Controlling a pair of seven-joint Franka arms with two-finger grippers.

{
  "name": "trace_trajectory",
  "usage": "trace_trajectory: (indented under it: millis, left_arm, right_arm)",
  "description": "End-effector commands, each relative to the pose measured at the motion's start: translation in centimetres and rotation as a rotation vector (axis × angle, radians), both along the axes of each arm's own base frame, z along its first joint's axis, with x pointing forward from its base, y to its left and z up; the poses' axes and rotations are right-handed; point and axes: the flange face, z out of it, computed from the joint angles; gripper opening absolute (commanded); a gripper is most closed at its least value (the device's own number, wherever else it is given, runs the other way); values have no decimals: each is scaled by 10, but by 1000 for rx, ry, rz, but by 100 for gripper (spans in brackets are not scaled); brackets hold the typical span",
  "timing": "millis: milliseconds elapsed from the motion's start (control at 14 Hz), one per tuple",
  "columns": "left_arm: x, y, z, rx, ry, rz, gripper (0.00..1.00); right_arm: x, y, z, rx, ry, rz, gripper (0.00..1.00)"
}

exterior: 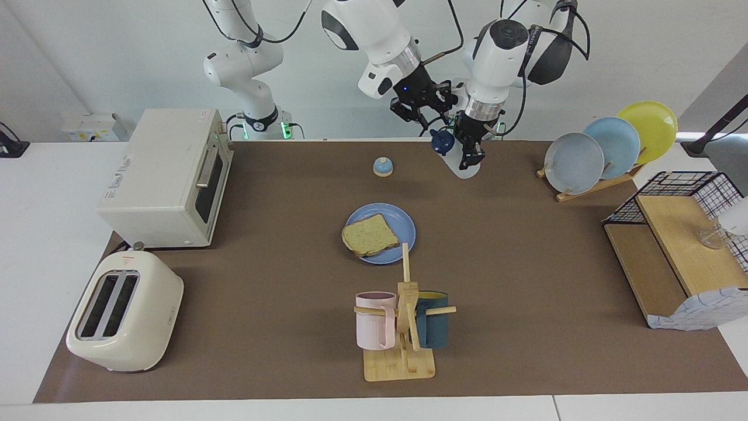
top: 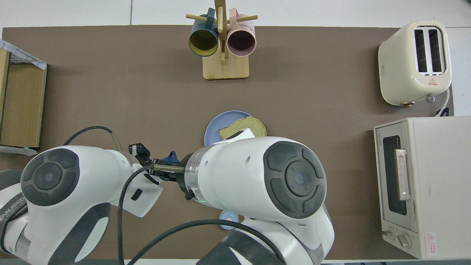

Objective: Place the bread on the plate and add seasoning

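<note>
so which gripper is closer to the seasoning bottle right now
Left. The left gripper is shut on the seasoning bottle, holding it up in the air; the right gripper is just above its navy cap.

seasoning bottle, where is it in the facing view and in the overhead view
Facing view: the seasoning bottle hangs tilted near the top centre, held in the left claw, its navy cap toward the right claw.
Overhead view: only its navy cap shows, left of centre, between the two white arms.
Shared landmark: the blue plate with the bread, mid-table in both views.
</note>
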Motion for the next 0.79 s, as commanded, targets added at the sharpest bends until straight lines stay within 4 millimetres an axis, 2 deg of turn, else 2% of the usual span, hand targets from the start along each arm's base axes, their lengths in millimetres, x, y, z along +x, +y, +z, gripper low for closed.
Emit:
trace_trajectory:
  millis: [0,358,716]
  left_arm:
    - [-3,3,1,-5,-24,10,0]
    - [-3,4,1,-5,-24,13,0]
    - [-2,6,1,-4,-23,14,0]
  right_arm:
    - [6,-9,5,8,-20,-1,45]
    - [9,-10,2,14,-68,11,44]
    - [12,-10,-4,19,-87,0,36]
